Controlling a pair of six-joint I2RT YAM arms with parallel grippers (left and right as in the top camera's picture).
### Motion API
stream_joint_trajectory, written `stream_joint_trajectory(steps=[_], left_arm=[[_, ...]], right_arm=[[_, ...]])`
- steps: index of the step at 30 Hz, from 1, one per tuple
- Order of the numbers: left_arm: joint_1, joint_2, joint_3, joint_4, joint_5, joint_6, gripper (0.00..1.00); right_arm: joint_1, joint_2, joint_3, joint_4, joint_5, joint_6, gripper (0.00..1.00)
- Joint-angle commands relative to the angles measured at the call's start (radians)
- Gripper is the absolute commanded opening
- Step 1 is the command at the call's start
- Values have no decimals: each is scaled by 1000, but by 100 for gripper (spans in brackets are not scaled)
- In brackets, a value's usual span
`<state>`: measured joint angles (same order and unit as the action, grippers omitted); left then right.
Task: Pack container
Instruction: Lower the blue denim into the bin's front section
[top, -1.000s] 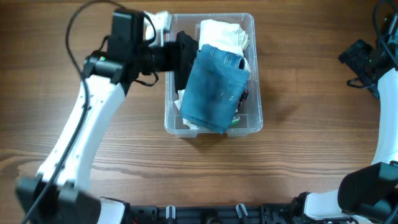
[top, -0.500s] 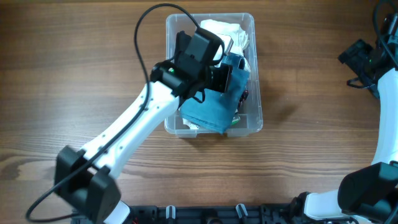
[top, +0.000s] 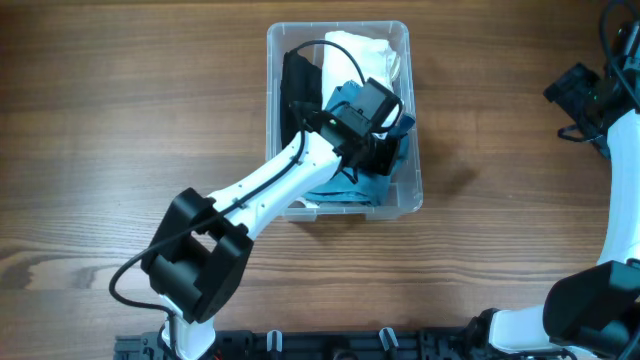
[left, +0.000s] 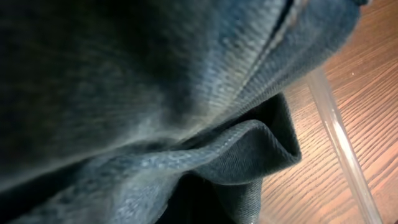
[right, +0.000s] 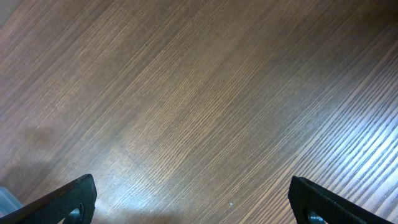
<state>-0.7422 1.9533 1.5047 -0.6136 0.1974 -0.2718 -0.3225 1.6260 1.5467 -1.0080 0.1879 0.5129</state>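
Note:
The clear plastic container stands at the table's back centre, filled with clothes. Blue jeans lie on top, with a white cloth at the far end and a black garment along the left wall. My left gripper is down on the jeans near the right wall, shut; I cannot tell whether any fabric is caught. In the left wrist view denim fills the frame, hiding the fingers, beside the container's rim. My right gripper is open over bare wood.
The left arm crosses the container's front left corner. The right arm with its cables sits at the table's far right edge. Wooden tabletop surrounds the container.
My left arm has swung right, from above the container's left side to down onto the jeans, and its jaws have closed. The right arm has not moved.

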Motion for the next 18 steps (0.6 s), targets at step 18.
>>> stream_joint_trajectory(steps=[18], left_arm=[[34,-301,-10,-298,7,3,6]], right_arm=[[0,5,-2,3,6,13,100]])
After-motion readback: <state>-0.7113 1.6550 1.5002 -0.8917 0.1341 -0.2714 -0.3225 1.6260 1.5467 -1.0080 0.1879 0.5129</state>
